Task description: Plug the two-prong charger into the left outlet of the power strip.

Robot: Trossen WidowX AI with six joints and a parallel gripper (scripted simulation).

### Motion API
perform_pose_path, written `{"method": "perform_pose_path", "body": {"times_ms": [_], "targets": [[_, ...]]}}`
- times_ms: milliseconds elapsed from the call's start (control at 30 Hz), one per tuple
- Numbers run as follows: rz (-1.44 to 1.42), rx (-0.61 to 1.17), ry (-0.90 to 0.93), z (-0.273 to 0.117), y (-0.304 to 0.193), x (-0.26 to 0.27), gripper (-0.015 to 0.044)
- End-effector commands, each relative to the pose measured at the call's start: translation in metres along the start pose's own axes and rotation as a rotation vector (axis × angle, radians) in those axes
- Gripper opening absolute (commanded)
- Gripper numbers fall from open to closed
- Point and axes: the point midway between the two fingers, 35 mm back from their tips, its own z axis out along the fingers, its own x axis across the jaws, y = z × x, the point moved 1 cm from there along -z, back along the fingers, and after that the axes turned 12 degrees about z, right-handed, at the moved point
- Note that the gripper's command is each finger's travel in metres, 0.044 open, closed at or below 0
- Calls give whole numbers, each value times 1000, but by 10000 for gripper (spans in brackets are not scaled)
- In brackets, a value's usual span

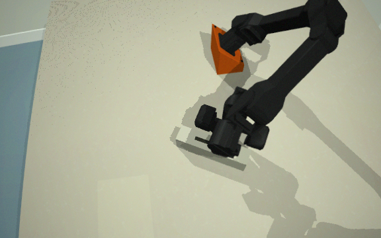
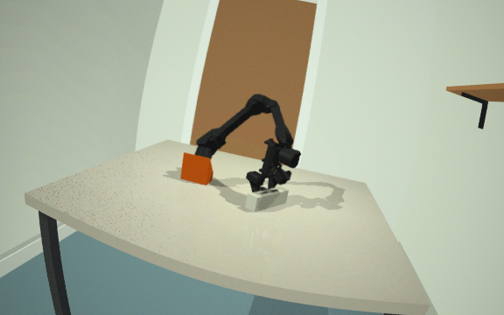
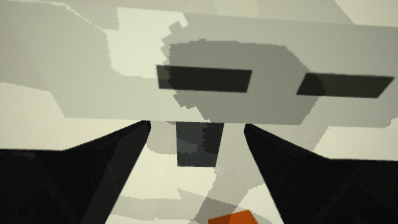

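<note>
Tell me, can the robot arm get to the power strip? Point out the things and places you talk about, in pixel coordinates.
Yes, it looks like it. The open gripper (image 1: 224, 140) (image 2: 270, 187) (image 3: 198, 125) is right by the power strip (image 1: 184, 135) (image 2: 253, 203) (image 3: 132, 100), and I see nothing blocking the way.

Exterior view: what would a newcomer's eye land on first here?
The black arm stands out first, arching over the pale table from an orange block at its foot. Next comes the brown door panel behind it. Below the open end effector, the low, pale power strip blends into the tabletop.
</note>
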Motion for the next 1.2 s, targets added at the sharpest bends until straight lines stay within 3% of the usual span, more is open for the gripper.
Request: {"method": "perform_pose_path", "body": {"times_ms": [0,1167], "targets": [[-2,-5,2,-1,-2,1,440],[-4,-9,3,1,-28,-5,440]]}}
